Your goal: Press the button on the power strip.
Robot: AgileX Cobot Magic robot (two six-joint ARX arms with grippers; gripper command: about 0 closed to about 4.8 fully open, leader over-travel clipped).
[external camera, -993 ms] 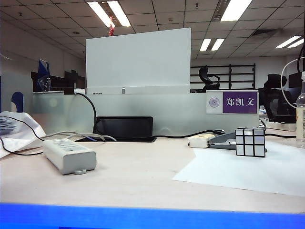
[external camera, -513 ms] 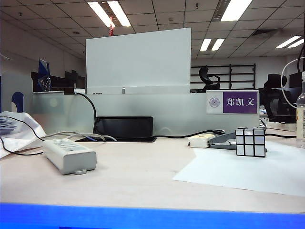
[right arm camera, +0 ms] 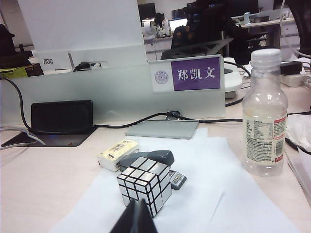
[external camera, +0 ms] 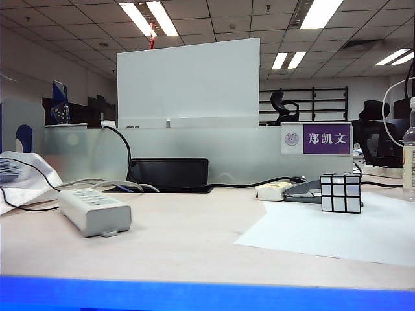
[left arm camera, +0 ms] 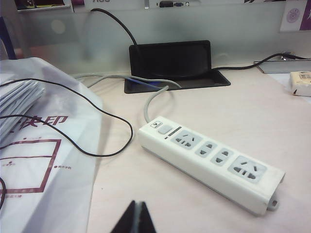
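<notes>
Press not done: no arm shows in the exterior view, and neither tool touches the strip (left arm camera: 209,162). Left tool (left arm camera: 135,218) has its tips pressed together, holding nothing; it hangs above the bare tabletop (left arm camera: 160,194), and the strip lies ahead of it, near but apart, running diagonally away. The strip's button (left arm camera: 165,129) sits at the cabled far end, beyond the row of sockets, so the left tool looks the natural one for the press, with the whole approach and push left to do. Right tool (right arm camera: 134,217) is also pressed together and empty; it hangs over the paper sheet (right arm camera: 214,194), with the cube (right arm camera: 144,184) just ahead of its tips and well away from the strip. Containers: one capped bottle (right arm camera: 265,114) stands upright beside the sheet, ahead of the right tool and off to one side, holding pale liquid nearly to the shoulder. The black recessed cable box (left arm camera: 171,65) past the strip has cords running into it; nothing else inside can be made out.
</notes>
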